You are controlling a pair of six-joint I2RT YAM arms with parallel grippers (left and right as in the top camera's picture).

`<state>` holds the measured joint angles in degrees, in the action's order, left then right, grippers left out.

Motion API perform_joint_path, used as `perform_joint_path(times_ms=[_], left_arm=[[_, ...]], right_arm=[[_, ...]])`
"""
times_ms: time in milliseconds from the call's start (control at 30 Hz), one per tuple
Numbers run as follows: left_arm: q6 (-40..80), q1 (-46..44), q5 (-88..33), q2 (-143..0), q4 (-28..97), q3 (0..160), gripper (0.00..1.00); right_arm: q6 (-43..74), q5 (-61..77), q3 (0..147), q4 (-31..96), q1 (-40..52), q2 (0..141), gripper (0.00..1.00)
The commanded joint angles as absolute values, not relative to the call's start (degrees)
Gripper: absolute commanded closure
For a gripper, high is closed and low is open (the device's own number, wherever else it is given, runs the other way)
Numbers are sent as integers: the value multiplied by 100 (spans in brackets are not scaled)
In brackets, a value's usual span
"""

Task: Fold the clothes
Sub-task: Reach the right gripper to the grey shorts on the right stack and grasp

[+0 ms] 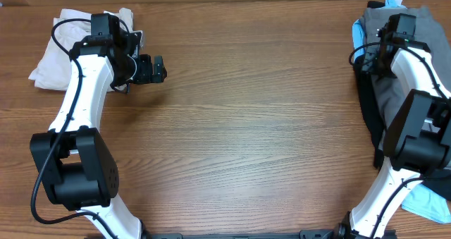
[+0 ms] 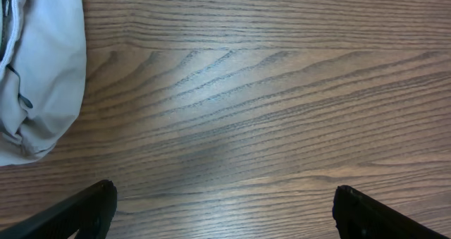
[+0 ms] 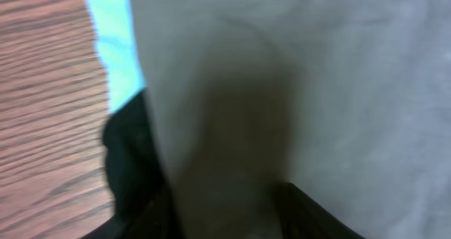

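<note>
One garment (image 1: 49, 56) lies at the counter's (image 1: 246, 126) far-left corner. The clothes pile (image 1: 371, 33) lies along its right edge.

Wood-grain surface (image 1: 254, 126), mid-brown, with its grain running left to right in the overhead view and darker bands crossing its width. In the left wrist view the surface (image 2: 268, 91) appears close up, with wavy, arched grain lines and a soft pale sheen near the centre. In the right wrist view a blurred strip of the surface (image 3: 42, 91) shows at the left edge.
</note>
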<state>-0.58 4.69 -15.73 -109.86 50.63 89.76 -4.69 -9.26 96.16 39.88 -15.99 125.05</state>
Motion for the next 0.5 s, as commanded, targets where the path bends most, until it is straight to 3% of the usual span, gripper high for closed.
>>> perform_joint_path(times_ms=[0, 267, 400, 467], left_arm=[[-62, 445, -1656, -10986, 5048, 9091, 0], [5, 445, -1656, -10986, 5033, 9091, 0], [5, 445, -1656, -10986, 4993, 9091, 0], [5, 445, -1656, -10986, 4982, 9091, 0]], right_arm=[[-449, -956, 9747, 3972, -1776, 12665, 51], [-449, -956, 9747, 3907, -1817, 12733, 60], [-449, -956, 9747, 3905, -1817, 12731, 77], [-427, -956, 9760, 3924, -1817, 12726, 93]])
